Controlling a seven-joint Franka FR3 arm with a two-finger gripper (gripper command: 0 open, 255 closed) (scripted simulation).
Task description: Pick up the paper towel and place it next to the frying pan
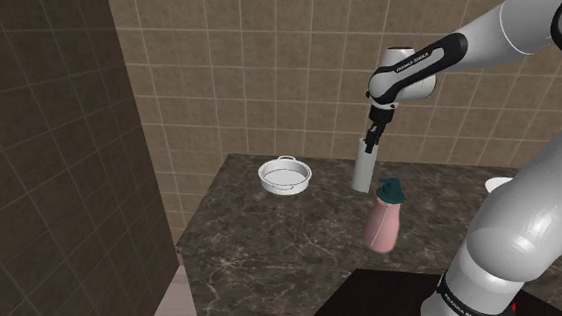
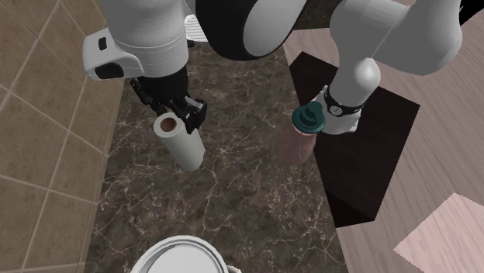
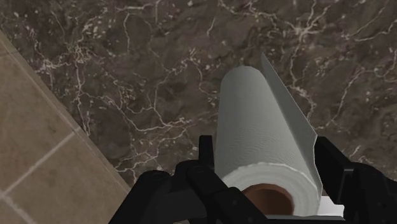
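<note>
Gripper point(image 1: 371, 142): pointing down over the dark marble counter point(image 1: 265, 248), close to the tiled wall point(image 1: 264, 73).
Fingers point(image 3: 207, 162): clasping the top end of the paper towel point(image 3: 257, 137), one pressing on each side of the roll.
Paper towel: hanging upright under the gripper, with a loose sheet edge sticking out along one side. I cannot tell whether its lower end is touching the counter.
Frying pan point(image 1: 286, 175): white, sitting on the counter to the shoulder view's left of the roll, apart from it.
Bottle point(image 1: 382, 224): pink with a teal cap, sitting between the roll and the stand point(image 1: 378, 301).
</note>
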